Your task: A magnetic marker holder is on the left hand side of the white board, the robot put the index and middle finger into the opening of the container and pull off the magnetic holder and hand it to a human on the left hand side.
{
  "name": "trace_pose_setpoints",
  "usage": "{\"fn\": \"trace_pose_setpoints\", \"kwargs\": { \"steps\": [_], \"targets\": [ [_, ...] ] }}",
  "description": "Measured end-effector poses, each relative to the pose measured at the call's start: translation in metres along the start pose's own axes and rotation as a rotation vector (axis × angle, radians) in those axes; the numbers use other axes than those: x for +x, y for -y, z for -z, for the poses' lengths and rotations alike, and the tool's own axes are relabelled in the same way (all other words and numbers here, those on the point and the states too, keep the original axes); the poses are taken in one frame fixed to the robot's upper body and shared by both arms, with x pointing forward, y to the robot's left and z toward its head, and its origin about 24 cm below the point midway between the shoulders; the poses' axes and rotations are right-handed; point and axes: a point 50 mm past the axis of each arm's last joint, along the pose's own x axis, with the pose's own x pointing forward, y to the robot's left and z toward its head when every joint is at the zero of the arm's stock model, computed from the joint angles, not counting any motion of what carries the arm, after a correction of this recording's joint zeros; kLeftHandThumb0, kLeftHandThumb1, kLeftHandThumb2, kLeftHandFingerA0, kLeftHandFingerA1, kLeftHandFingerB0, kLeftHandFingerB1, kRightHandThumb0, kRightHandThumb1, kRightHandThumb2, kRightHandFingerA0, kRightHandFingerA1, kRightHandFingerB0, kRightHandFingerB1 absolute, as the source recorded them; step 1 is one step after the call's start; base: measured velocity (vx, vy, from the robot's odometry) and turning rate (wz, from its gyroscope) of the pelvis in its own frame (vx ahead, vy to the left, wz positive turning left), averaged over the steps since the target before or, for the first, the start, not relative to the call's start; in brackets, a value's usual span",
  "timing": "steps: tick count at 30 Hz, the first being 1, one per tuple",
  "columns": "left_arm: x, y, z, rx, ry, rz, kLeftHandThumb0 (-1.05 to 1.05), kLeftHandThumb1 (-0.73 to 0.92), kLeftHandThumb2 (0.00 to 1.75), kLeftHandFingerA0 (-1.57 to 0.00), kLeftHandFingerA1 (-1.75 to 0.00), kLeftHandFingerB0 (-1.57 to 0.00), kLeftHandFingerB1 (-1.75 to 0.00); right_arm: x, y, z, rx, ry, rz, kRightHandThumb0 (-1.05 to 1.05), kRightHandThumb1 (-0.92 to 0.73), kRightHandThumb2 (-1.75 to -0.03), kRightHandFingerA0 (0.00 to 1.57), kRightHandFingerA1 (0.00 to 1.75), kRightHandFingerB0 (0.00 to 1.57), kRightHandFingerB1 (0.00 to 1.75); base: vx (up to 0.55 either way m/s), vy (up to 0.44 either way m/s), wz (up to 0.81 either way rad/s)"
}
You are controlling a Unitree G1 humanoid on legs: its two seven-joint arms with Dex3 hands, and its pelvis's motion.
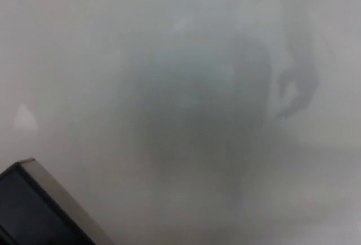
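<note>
The whiteboard [186, 42] fills almost the whole head view. In the bottom left corner is the marker holder [39, 211], a dark box with a grey rim, tilted, close to the camera and cut off by the frame edges. Whatever carries it is hidden below the frame. Neither of my hands shows directly.
The glossy board carries a dim grey reflection of my body [203, 121] in the middle. A fainter hand-like reflection [296, 92] shows at the upper right. A small pale glare spot [23, 118] sits at the left.
</note>
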Motion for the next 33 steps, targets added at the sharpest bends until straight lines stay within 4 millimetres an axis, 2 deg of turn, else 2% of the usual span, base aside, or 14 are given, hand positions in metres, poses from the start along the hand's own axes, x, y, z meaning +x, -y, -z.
{"fn": "trace_pose_setpoints", "kwargs": {
  "steps": [1,2,3,6,10,12,13,16,18,22,23,24,31,33],
  "targets": [
    [0.0,0.0,0.0,-0.002,0.004,0.0,-0.46,0.61,0.58,-0.49,-0.41,-0.32,-0.34,0.0,0.0,0.0,0.0,0.0,0.0,-0.46,-0.72,-0.62,0.76,0.47,0.63,0.44,0.0,0.0,0.0],
    [0.001,0.001,-0.002,-0.006,0.014,0.001,-0.46,0.61,0.58,-0.49,-0.41,-0.32,-0.34,0.0,0.0,0.0,0.0,0.001,0.001,-0.46,-0.72,-0.62,0.76,0.47,0.63,0.44,0.0,0.0,0.0],
    [0.001,0.001,-0.002,-0.006,0.017,0.002,-0.61,0.46,0.77,-0.29,-0.48,-0.11,-0.44,0.0,0.0,0.0,0.001,0.002,0.002,-0.46,-0.71,-0.62,0.76,0.47,0.63,0.44,0.0,0.0,0.0],
    [0.009,0.003,-0.012,0.002,0.036,0.035,-0.67,0.43,0.78,-0.24,-0.49,-0.09,-0.45,0.002,0.002,-0.002,0.004,0.007,0.013,-0.49,-0.67,-0.63,0.75,0.5,0.63,0.45,0.0,0.0,0.0],
    [0.014,0.002,-0.021,0.003,0.045,0.069,-0.7,0.44,0.79,-0.24,-0.48,-0.09,-0.45,0.004,0.006,-0.004,0.012,0.017,0.031,-0.47,-0.71,-0.61,0.75,0.47,0.65,0.44,0.0,0.0,0.0],
    [0.015,0.002,-0.022,-0.003,0.051,0.077,-0.73,0.44,0.8,-0.24,-0.47,-0.09,-0.44,0.005,0.006,-0.005,0.014,0.019,0.033,-0.47,-0.71,-0.61,0.75,0.48,0.66,0.45,0.0,0.0,0.0],
    [0.015,0.002,-0.023,-0.007,0.054,0.08,-0.83,0.48,0.8,-0.29,-0.47,-0.12,-0.44,0.005,0.006,-0.005,0.015,0.021,0.033,-0.47,-0.71,-0.61,0.75,0.48,0.65,0.44,0.0,0.0,0.0],
    [0.015,0.001,-0.023,-0.018,0.061,0.084,-0.77,0.45,0.82,-0.26,-0.48,-0.09,-0.44,0.006,0.006,-0.006,0.022,0.023,0.038,-0.48,-0.68,-0.63,0.75,0.5,0.62,0.44,0.0,0.0,0.0],
    [0.015,0.001,-0.023,-0.021,0.063,0.087,-0.87,0.5,0.82,-0.29,-0.48,-0.11,-0.43,0.007,0.006,-0.006,0.025,0.024,0.041,-0.47,-0.7,-0.61,0.78,0.49,0.66,0.45,0.0,0.0,0.0],
    [0.016,0.002,-0.023,-0.03,0.065,0.093,-0.85,0.49,0.82,-0.29,-0.49,-0.11,-0.43,0.009,0.006,-0.008,0.033,0.03,0.045,-0.46,-0.7,-0.61,0.77,0.49,0.66,0.46,0.0,0.0,0.0],
    [0.016,0.002,-0.023,-0.031,0.065,0.094,-0.8,0.55,0.58,-0.36,-0.41,-0.16,-0.36,0.009,0.006,-0.008,0.034,0.031,0.045,-0.46,-0.71,-0.62,0.79,0.49,0.67,0.46,0.0,0.0,0.0],
    [0.016,0.002,-0.022,-0.032,0.065,0.095,-0.8,0.45,0.82,-0.31,-0.49,-0.12,-0.44,0.009,0.006,-0.008,0.035,0.031,0.046,-0.45,-0.7,-0.61,0.79,0.49,0.67,0.46,0.0,0.0,0.0],
    [0.018,0.002,-0.022,-0.039,0.055,0.105,-0.78,0.43,0.8,-0.3,-0.49,-0.14,-0.43,0.01,0.006,-0.009,0.039,0.035,0.047,-0.45,-0.71,-0.61,0.78,0.48,0.66,0.45,0.0,0.0,0.0],
    [0.019,0.003,-0.023,-0.039,0.054,0.113,-0.87,0.49,0.81,-0.32,-0.48,-0.13,-0.41,0.01,0.006,-0.009,0.038,0.036,0.047,-0.46,-0.71,-0.61,0.78,0.48,0.66,0.45,0.0,0.0,0.0]
  ]
}}
